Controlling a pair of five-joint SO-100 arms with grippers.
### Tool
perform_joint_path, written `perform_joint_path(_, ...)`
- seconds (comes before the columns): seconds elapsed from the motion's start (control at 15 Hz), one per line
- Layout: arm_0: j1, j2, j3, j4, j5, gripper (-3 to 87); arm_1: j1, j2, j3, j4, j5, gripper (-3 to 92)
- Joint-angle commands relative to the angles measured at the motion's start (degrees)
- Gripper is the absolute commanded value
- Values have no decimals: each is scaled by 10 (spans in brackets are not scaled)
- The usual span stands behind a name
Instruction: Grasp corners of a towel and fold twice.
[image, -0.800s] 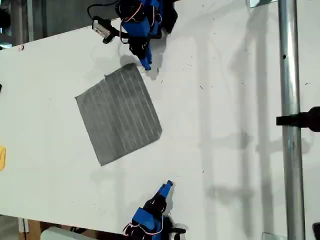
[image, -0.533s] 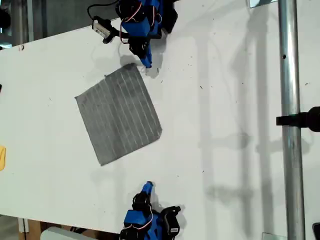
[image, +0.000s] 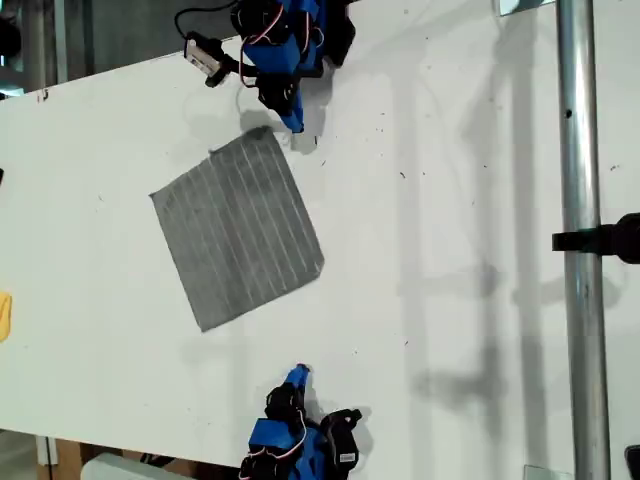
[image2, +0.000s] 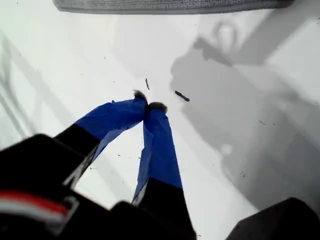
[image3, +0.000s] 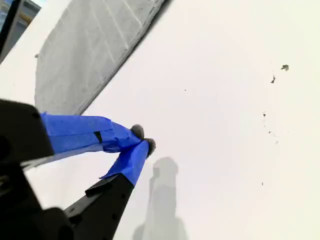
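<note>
Jaws of my second gripper (image: 293, 125), pinched shut and empty, sit just beside a corner (image: 263, 133) of the flat towel (image: 238, 230), while my first gripper (image: 298, 375), likewise closed on nothing, stands well apart across bare surface (image: 450, 200) from the towel's opposite edge.

Gripper: my second gripper (image3: 144, 139), blue-taped fingers (image3: 80, 132), tips together, nothing between.
Towel: the towel (image3: 90, 50), grey, striped, flat beyond the fingertips, apart from them.
Surface: white table (image3: 225, 125), speckled.

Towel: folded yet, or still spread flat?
Spread flat, unfolded: the towel lies as one single layer on the table, all four corners showing in the exterior view.
</note>
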Motion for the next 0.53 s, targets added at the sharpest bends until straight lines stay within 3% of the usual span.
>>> perform_joint_path(0.0,25,4,-25,7,-51,-29,4,-2,-46,1,-7,-3)
perform_joint_path(0.2,60,-17,-103,25,-102,-29,-3,-3,-88,13,-10,-4)
perform_joint_path(0.47,74,-385,-340,-62,-69,-29,48,-131,-214,54,-55,-4)
